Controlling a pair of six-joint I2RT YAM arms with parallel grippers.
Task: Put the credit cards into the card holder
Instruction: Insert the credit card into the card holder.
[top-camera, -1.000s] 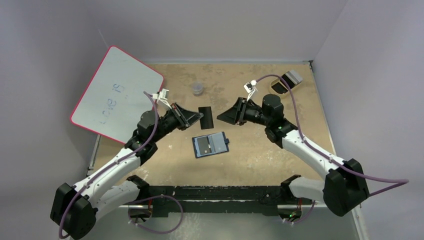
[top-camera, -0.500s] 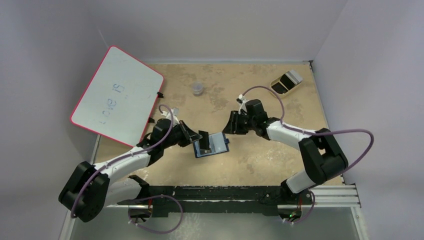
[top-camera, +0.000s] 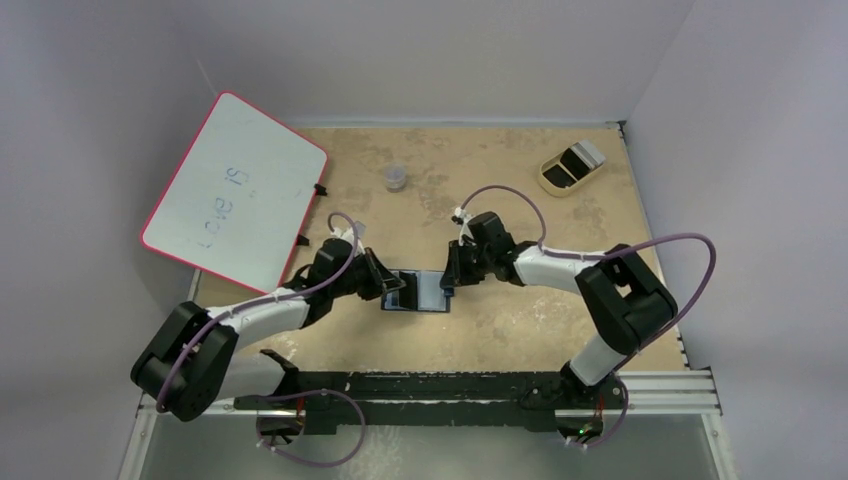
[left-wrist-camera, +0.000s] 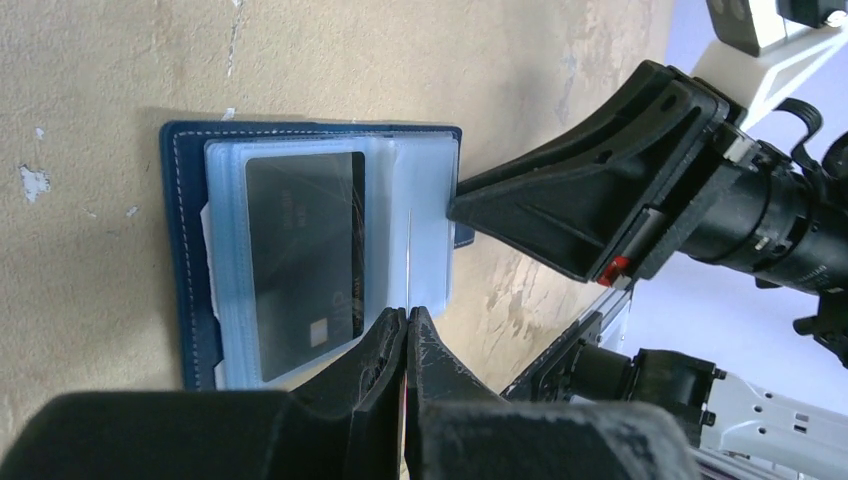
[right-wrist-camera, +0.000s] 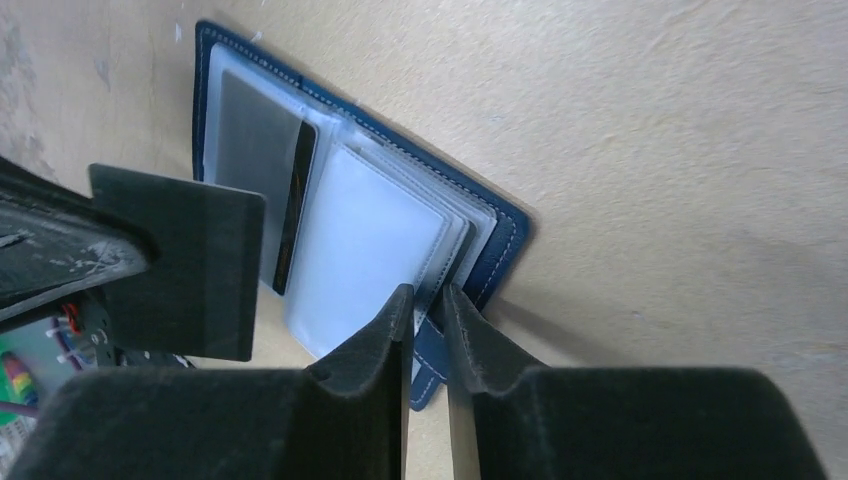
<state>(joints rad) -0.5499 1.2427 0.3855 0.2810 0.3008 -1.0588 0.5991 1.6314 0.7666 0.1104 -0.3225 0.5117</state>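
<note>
The navy card holder (top-camera: 420, 291) lies open on the table, its pale blue sleeves up, and a dark credit card (left-wrist-camera: 305, 250) sits in its left sleeve. My left gripper (top-camera: 393, 287) is shut on another dark credit card (right-wrist-camera: 180, 262) and holds it on edge over the holder's middle. In the left wrist view that card shows as a thin line (left-wrist-camera: 408, 255) above my left gripper (left-wrist-camera: 407, 318). My right gripper (right-wrist-camera: 430, 300) is closed on the holder's right edge (right-wrist-camera: 492, 250), by the snap tab. It also shows in the top view (top-camera: 449, 277).
A pink-edged whiteboard (top-camera: 235, 190) leans at the back left. A small clear cup (top-camera: 396, 178) stands at the back centre. A tan oval tray (top-camera: 572, 167) holding dark items sits at the back right. A black rail (top-camera: 450, 385) runs along the front edge.
Both arms have come down and inward to the holder. The left gripper carried the dark card from above the table onto the holder. The right gripper reached the holder's right edge, and the holder shifted slightly.
</note>
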